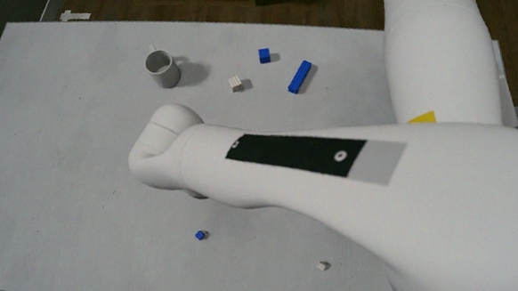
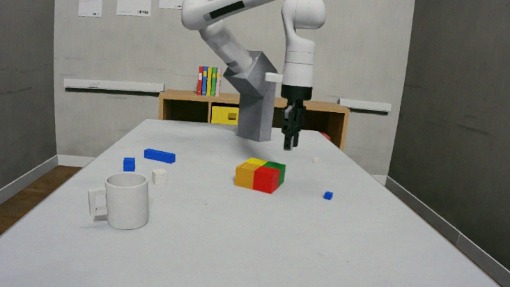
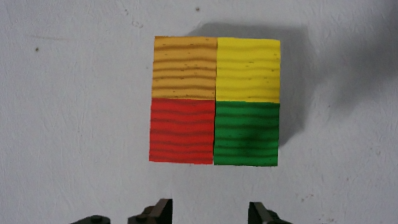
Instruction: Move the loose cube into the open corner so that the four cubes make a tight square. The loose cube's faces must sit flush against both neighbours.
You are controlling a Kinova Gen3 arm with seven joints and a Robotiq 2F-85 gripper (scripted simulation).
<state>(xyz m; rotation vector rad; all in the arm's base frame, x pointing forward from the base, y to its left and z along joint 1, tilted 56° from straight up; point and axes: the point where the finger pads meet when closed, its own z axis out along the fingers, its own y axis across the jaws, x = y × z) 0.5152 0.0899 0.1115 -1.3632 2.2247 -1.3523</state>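
Observation:
Four cubes stand together on the table in a two-by-two square: an orange cube (image 3: 184, 68) (image 2: 244, 177), a yellow cube (image 3: 248, 70) (image 2: 257, 161), a red cube (image 3: 182, 131) (image 2: 265, 179) and a green cube (image 3: 246, 134) (image 2: 281, 173). Their faces look flush, with only a thin dark line between the red and green cubes in the wrist view. My gripper (image 3: 210, 212) (image 2: 290, 148) is partly open and empty, above the table and beside the square's red and green side. In the top view the arm hides the square and the gripper.
A grey mug (image 1: 167, 74) (image 2: 127, 205), a blue cube (image 1: 264, 56) (image 2: 129, 164), a white cube (image 1: 235, 83) (image 2: 159, 176) and a long blue block (image 1: 299, 76) (image 2: 159, 156) stand to one side. A tiny blue cube (image 1: 199, 234) (image 2: 328, 195) and a tiny white cube (image 1: 322, 266) (image 2: 315, 160) lie on the other.

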